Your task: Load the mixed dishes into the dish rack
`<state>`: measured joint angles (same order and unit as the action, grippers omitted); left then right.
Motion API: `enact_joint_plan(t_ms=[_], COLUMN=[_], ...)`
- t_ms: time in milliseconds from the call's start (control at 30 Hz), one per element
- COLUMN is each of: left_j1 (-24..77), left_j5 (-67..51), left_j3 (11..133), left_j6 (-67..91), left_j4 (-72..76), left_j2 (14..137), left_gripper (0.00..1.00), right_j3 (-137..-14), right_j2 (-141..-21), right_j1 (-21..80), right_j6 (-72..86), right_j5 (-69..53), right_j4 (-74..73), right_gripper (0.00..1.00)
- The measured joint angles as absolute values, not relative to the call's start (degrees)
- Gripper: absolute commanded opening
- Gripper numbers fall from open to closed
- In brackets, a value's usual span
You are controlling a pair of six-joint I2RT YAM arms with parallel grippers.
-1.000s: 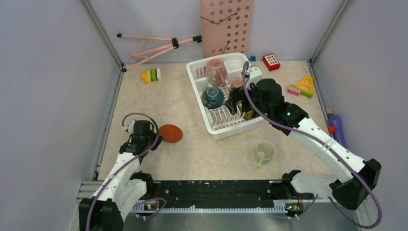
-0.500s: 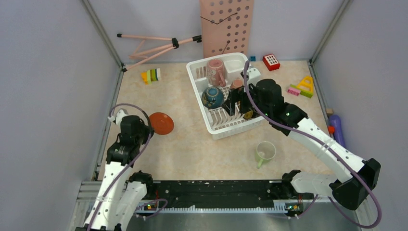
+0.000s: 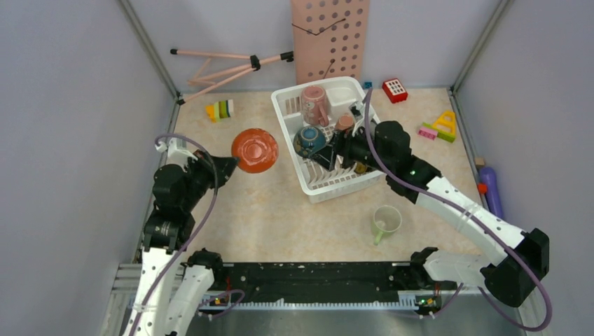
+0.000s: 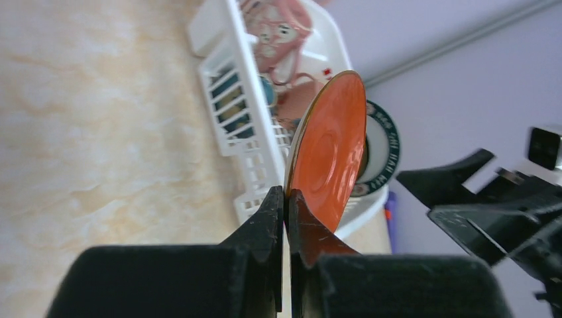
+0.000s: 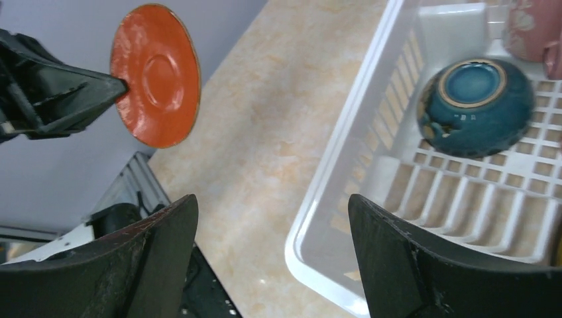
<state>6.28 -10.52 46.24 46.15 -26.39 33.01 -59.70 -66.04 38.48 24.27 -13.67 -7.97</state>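
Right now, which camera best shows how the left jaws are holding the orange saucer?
Left wrist: the saucer is seen nearly edge-on, its rim pinched between the shut jaws. The right wrist view shows its full face but the grip only side-on; the top view shows it small, left of the rack.

Left hand (image 4: 285, 195) pinches the orange-red saucer (image 4: 331, 152) by its rim at centre frame.
The saucer is seen nearly edge-on. Behind it are the beige worktop (image 4: 99, 132), the white dish rack (image 4: 248, 156) holding a pink mug (image 4: 275, 33), and a dark plate with lettered rim (image 4: 388, 149) showing at the saucer's right.

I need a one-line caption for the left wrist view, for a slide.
Left gripper pinches the saucer by its rim, dish rack beyond.
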Motion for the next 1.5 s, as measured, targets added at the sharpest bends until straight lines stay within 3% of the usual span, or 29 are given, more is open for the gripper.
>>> enact_joint_plan(t_ms=[267, 667, 767, 900, 933, 967, 1000, 1033, 1067, 1133, 1500], left_j1=[6.31, 7.86, 8.32, 8.49, 8.60, 8.64, 8.62, 8.64, 8.73, 8.73, 8.73], left_j5=[-22.65, -29.91, -30.70, -31.20, -31.20, -31.14, -31.27, -31.51, -32.58, -32.99, -30.59], left_j3=[43.13, 40.12, 40.12, 40.12, 40.10, 40.03, 39.92, 39.75, 39.29, 38.39, 35.94], left_j6=[49.04, 51.59, 51.53, 51.24, 51.05, 50.68, 50.43, 50.22, 49.74, 48.73, 44.77], left_j4=[-13.32, -4.62, -3.46, -2.94, -2.96, -2.98, -2.96, -2.61, -1.15, 0.60, -0.03], left_j2=[35.75, 39.29, 39.68, 40.82, 41.25, 41.78, 42.19, 42.52, 42.81, 42.50, 41.52], left_gripper=[0.00, 0.00, 0.00, 0.00, 0.05, 0.19, 0.38, 0.77, 0.84, 0.88, 0.86], right_j3=[-54.81, -55.61, -56.80, -57.49, -57.56, -57.69, -57.91, -58.11, -58.30, -58.94, -66.63], right_j2=[-65.71, -73.17, -76.03, -77.76, -77.91, -78.04, -78.08, -78.11, -78.02, -77.89, -72.58], right_j1=[38.48, 40.29, 41.34, 42.19, 42.30, 42.39, 42.39, 42.35, 42.37, 42.41, 42.59], right_j6=[33.69, 39.68, 40.03, 40.45, 40.47, 40.73, 40.82, 40.73, 39.57, 36.99, 17.89], right_j5=[-21.02, -24.34, -24.03, -23.92, -23.90, -23.79, -23.29, -22.79, -21.45, -18.41, 14.17], right_j4=[4.80, 13.58, 13.54, 13.87, 13.98, 13.80, 13.58, 13.34, 12.27, 8.47, -17.50], right_gripper=[0.71, 0.58, 0.45, 0.07, 0.04, 0.00, 0.00, 0.00, 0.00, 0.00, 0.00])
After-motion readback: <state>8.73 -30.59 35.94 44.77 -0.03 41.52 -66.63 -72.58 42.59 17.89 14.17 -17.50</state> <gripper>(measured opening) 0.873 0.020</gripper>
